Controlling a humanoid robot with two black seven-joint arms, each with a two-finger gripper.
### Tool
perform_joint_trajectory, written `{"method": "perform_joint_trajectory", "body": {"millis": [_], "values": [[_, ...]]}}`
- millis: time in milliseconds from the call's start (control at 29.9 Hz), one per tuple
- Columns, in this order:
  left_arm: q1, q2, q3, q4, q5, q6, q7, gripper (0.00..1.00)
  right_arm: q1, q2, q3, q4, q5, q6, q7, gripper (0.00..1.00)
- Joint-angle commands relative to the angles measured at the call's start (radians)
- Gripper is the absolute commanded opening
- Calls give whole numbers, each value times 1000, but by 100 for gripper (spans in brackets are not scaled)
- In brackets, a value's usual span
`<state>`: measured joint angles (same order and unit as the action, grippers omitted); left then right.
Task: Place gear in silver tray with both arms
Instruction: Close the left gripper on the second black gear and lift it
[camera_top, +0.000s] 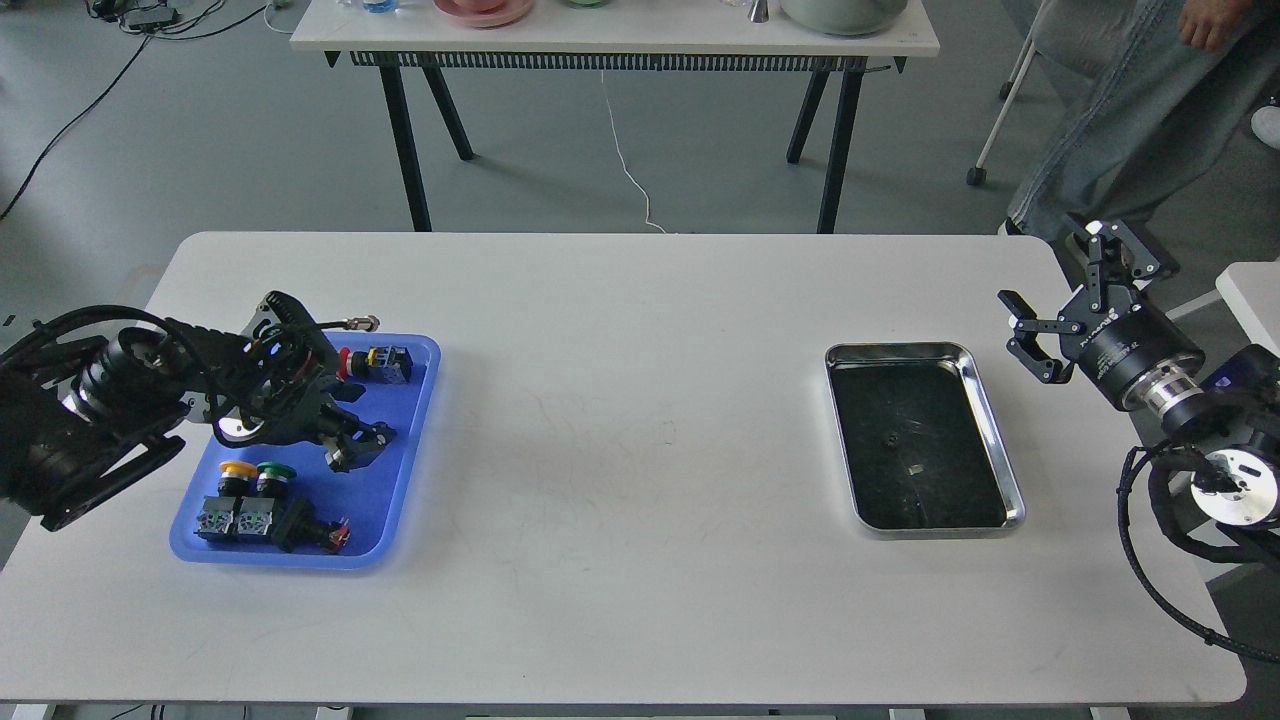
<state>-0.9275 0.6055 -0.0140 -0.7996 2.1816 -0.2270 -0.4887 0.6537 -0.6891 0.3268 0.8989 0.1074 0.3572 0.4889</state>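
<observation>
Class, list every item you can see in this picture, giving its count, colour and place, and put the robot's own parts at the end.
white table: one, white, fills the foreground
silver tray: one, shiny metal with dark bottom, right part of the table
blue tray: one, blue, left part of the table
push-button switches: several, with yellow, green and red caps, inside the blue tray
second table: one, white top, black legs, behind
person: one, grey trousers, top right
left gripper: one, black, over the blue tray
right gripper: one, black, open, just right of the silver tray
</observation>
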Motion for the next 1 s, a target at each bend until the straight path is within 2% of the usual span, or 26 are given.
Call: {"method": "perform_joint_trajectory", "body": {"millis": [0, 602, 802, 969], "values": [[2, -4, 2, 6, 0, 0, 0, 67, -3, -1, 0, 0, 0, 0, 0, 99], [2, -38, 6, 36, 0, 0, 0, 66, -16, -12, 1, 2, 1, 3, 0, 99], [2, -42, 6, 45, 0, 0, 0, 50, -17, -15, 1, 2, 2, 3, 0, 99], [4, -42, 6, 56, 0, 0, 0, 49, -17, -15, 1, 0, 2, 3, 0, 99]]}}
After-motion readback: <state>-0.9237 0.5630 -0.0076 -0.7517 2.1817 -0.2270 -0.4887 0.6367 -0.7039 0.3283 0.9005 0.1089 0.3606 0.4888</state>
